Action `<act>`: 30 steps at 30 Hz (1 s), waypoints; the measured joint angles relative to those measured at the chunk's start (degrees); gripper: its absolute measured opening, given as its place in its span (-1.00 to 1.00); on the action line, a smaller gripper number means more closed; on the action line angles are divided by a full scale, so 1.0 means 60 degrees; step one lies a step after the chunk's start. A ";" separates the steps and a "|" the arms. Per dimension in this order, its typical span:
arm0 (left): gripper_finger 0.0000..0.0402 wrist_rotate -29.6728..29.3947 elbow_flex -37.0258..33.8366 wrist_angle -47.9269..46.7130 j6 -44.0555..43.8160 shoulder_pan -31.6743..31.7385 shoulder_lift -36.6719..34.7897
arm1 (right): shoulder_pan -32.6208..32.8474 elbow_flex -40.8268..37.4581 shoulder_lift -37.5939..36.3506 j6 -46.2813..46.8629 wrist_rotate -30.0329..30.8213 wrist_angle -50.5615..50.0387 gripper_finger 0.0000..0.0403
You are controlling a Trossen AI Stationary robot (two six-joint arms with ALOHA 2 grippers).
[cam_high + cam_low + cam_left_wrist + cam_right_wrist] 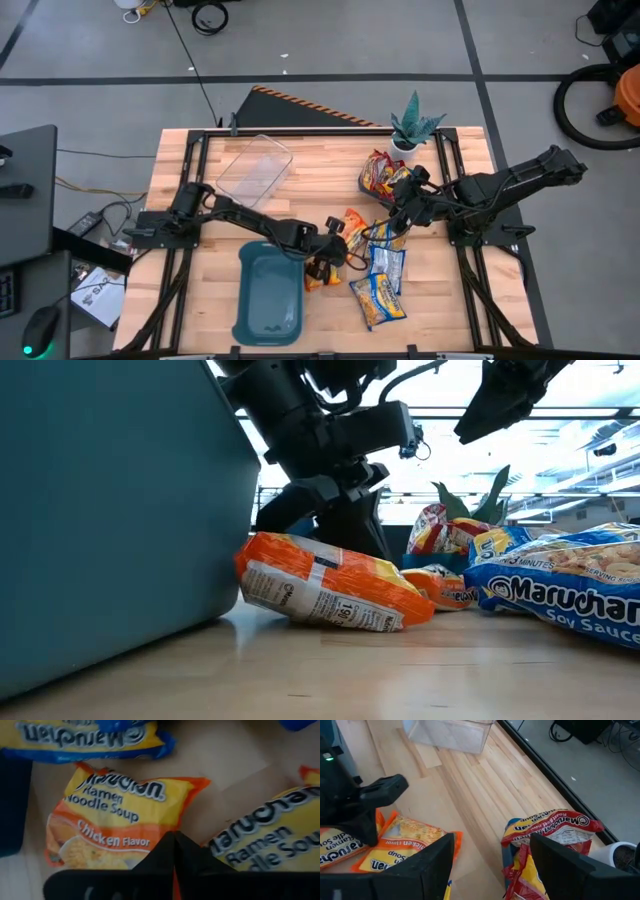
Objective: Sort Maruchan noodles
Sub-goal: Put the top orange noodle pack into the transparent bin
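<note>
Hovering just above the bench (200, 160), the left end effector (173, 851) has its fingers pressed together, pinching nothing. Right under it lie two flat orange glossy plastic noodle packets (120, 822), beside the teal plastic tray (270, 295). The packets look light, crinkly and slippery, with noodles inside that could crack, so a gentle grip on an edge seems best. The right end effector (490, 855) is spread wide above the red glossy plastic packets (547, 832), near blue-and-yellow plastic packets (380, 298).
</note>
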 joint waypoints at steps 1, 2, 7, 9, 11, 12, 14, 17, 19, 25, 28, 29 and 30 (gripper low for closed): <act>-0.97 -0.0006 0.0000 -0.0010 -0.0038 0.0033 -0.0003 | 0.0000 0.0000 0.0000 0.0004 0.0000 0.0000 0.33; -0.97 -0.0014 0.0000 -0.0044 -0.0055 0.0061 -0.0025 | 0.0000 0.0000 0.0000 0.0011 0.0000 0.0000 0.32; -0.98 -0.0222 0.0000 -0.0172 -0.0068 0.0127 -0.0240 | 0.0000 0.0000 0.0001 0.0012 -0.0143 0.0000 0.29; -0.98 -0.0222 -0.0011 -0.0377 0.0021 0.0127 -0.0351 | 0.0000 0.0000 0.0004 0.0005 -0.0178 0.0000 0.28; -0.99 -0.0154 -0.0011 -0.0364 0.0288 0.0130 -0.0450 | 0.0000 0.0004 0.0007 -0.0014 -0.0178 -0.0005 0.27; -0.99 -0.0021 -0.0011 -0.0464 0.0399 0.0131 -0.0492 | 0.0000 0.0004 0.0007 -0.0039 -0.0178 -0.0005 0.26; -0.95 0.0222 -0.0011 -0.0394 0.0305 0.0128 -0.0497 | 0.0000 0.0004 0.0008 -0.0076 -0.0178 0.0052 0.25; -0.76 0.0430 -0.0007 -0.0249 0.0195 0.0098 -0.0396 | 0.0000 0.0004 0.0007 -0.0071 -0.0178 0.0137 0.24; -0.56 0.0464 -0.0014 -0.0302 0.0184 0.0038 -0.0355 | 0.0000 0.0002 0.0007 -0.0060 -0.0178 0.0145 0.24; -0.01 0.0363 0.0012 0.0737 0.0694 -0.0082 0.0128 | -0.0150 -0.0120 0.0007 -0.0185 -0.0178 0.0317 0.23; 0.07 -0.0295 -0.0011 0.0936 0.0765 -0.0078 0.0396 | -0.0189 -0.0120 0.0007 -0.0215 -0.0204 0.0362 0.23; 0.07 -0.0439 -0.0004 0.0975 0.0813 -0.0064 0.0430 | -0.0187 -0.0120 0.0007 -0.0225 -0.0254 0.0363 0.23; 0.06 -0.0515 0.0013 0.0980 0.0903 -0.0063 0.0455 | -0.0182 -0.0120 0.0007 -0.0233 -0.0305 0.0363 0.23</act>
